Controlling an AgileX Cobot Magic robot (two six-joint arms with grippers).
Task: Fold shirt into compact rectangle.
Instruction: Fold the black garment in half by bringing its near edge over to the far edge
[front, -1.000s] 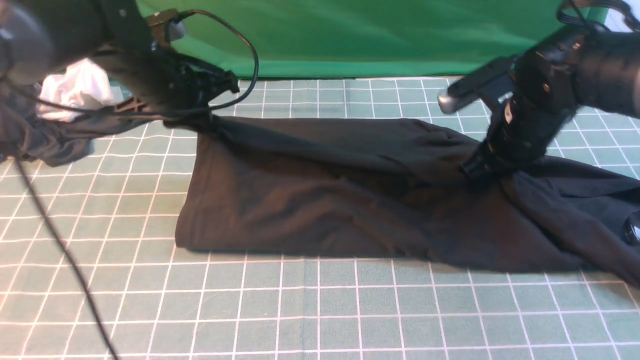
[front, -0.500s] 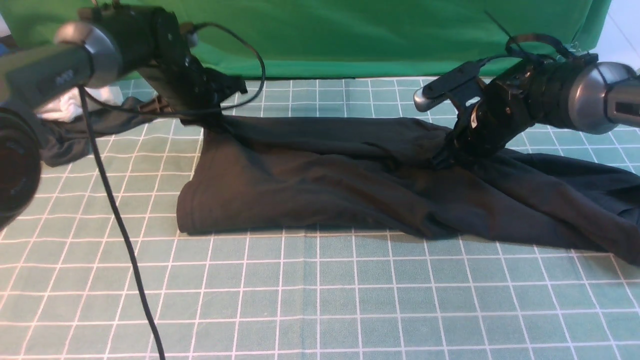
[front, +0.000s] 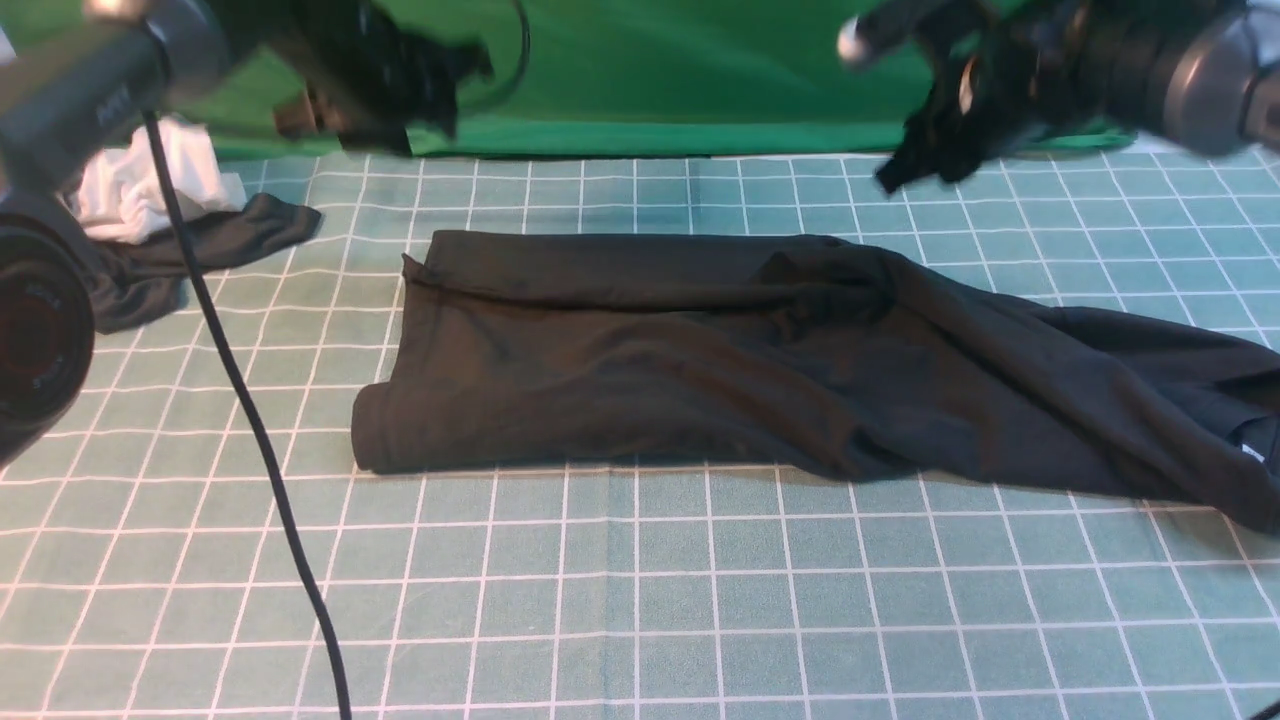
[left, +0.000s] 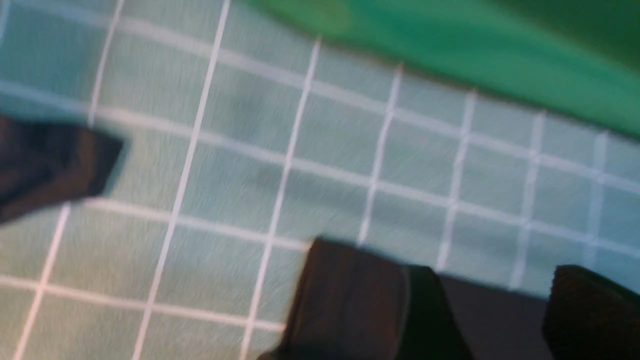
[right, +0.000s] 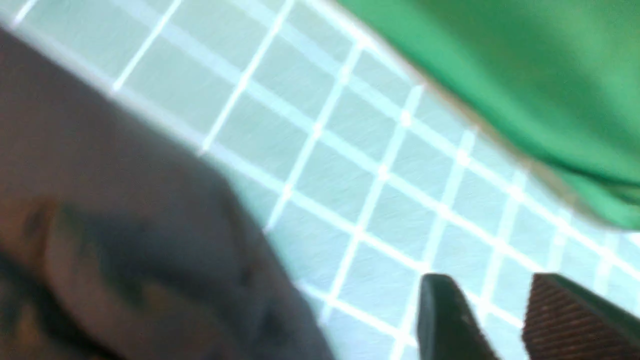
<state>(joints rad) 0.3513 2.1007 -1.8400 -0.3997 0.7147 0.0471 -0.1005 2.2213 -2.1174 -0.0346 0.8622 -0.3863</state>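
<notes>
- Well off the shirt's left end, a crumpled white cloth (front: 140, 185) lies bunched against a dark grey garment (front: 190, 255). Neither touches the shirt.
- A black cable (front: 250, 430) hangs across the front view in front of that bundle.
- My left gripper (front: 445, 80) hangs in the air above the shirt's far left corner, clear of the fabric. My left wrist picture is blurred, but it shows my fingers (left: 355, 295) standing apart and gripping nothing.
- The shirt (front: 700, 360) lies on the green gridded mat (front: 640, 600), folded lengthwise into a long black band running left to right. Its left end is a rounded fold. Its near edge there runs straight, close to a grid line.
- Right of its middle, along the far edge, the shirt rises in a rumpled ridge.
- My right gripper (front: 905, 165) hangs above that ridge and a little beyond the shirt's far edge, not touching it. In my right wrist picture both fingers (right: 450, 320) are parted, with bare mat showing between them. The shirt is a blurred dark mass beside them.
- Toward its right end the shirt spreads wider and looser, with creases running down to the right edge of the front view.
- In a fold near that right end sits a small white speck (front: 1250, 452), too small for me to make out.
- Beyond the shirt's far edge, a green backdrop (front: 680, 90) closes off the mat.
</notes>
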